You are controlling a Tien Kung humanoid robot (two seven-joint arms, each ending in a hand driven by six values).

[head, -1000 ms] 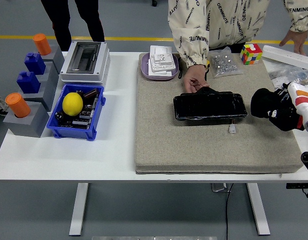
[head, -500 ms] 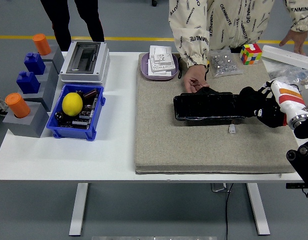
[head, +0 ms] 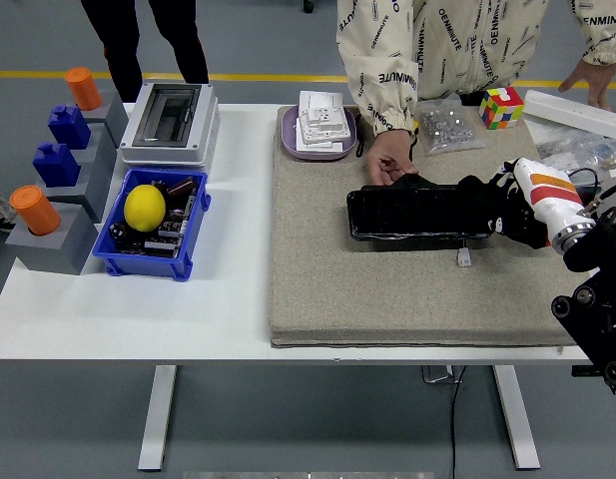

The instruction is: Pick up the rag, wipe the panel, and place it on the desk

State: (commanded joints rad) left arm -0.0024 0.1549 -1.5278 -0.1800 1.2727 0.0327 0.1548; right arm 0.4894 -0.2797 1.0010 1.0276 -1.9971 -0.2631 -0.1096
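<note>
Head view, single frame. White rectangular table (head: 238, 319) bearing a large beige felt mat (head: 387, 289) over its right half.

Task items: glossy black rectangular panel (head: 417, 213), lying flat on the mat's upper middle, long side left to right. Black rag (head: 475, 192), bunched dark cloth at the panel's right end, under the robot's right hand (head: 507, 208); where the cloth ends and the black fingers begin cannot be made out, so whether the fingers are curled on it or lying flat cannot be told. White-and-orange forearm runs from that hand to the right edge. Left hand out of view.

Person at far side, in a cream printed jacket (head: 427, 45): one bare hand (head: 390, 160) rests at the panel's upper left corner, fingers touching its far edge; the other hand (head: 587, 78) is at the upper right, near a white power strip (head: 577, 112).

Other items:
- small white connector (head: 465, 257), on the mat just in front of the panel;
- purple tray of white switch plates (head: 319, 128);
- clear bag of small metal parts (head: 449, 128);
- multicoloured puzzle cube (head: 502, 106);
- grey-and-white enclosure box (head: 170, 122);
- blue plastic bin (head: 153, 261) holding a yellow lemon (head: 145, 208);
- grey blocks with blue and orange pegs (head: 53, 170), along the left edge.
</note>
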